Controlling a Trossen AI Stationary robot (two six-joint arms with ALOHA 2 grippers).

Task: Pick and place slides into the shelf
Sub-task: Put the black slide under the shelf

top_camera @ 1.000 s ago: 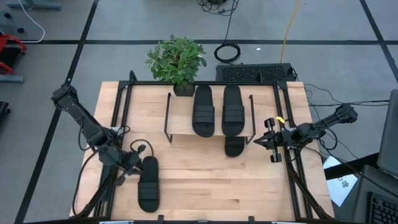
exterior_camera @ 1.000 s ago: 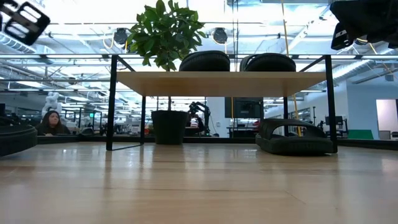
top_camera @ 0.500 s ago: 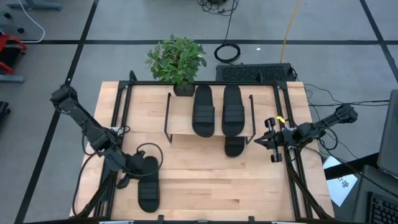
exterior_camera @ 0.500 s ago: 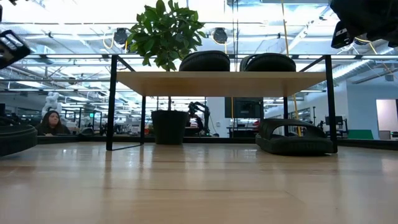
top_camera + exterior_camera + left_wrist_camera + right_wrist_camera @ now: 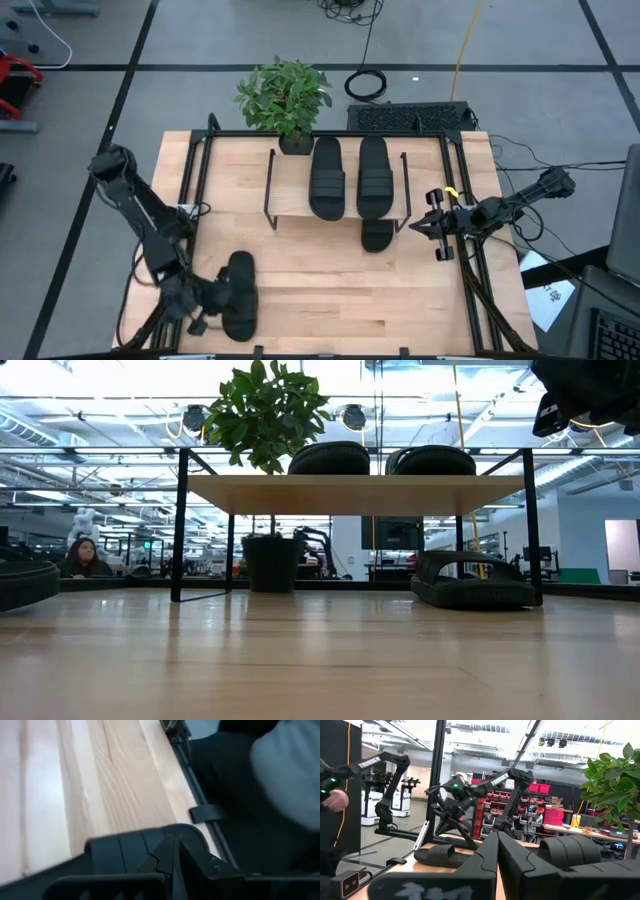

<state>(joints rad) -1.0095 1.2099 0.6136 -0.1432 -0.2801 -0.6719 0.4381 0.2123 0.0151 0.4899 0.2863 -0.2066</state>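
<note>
Your left gripper (image 5: 203, 312) sits at the near-left table edge right beside the loose slide (image 5: 239, 295), fingers pressed together with nothing between them. Come in like that and you'll probably just shove it off the table (image 5: 330, 280). The shelf (image 5: 290, 190) already holds two slides on top, with one underneath. The right gripper (image 5: 428, 227) waits near the shelf, also closed.

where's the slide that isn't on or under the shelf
In the high view, the loose slide lies on the table's front-left part, away from the shelf, with the left gripper right beside it.
</note>
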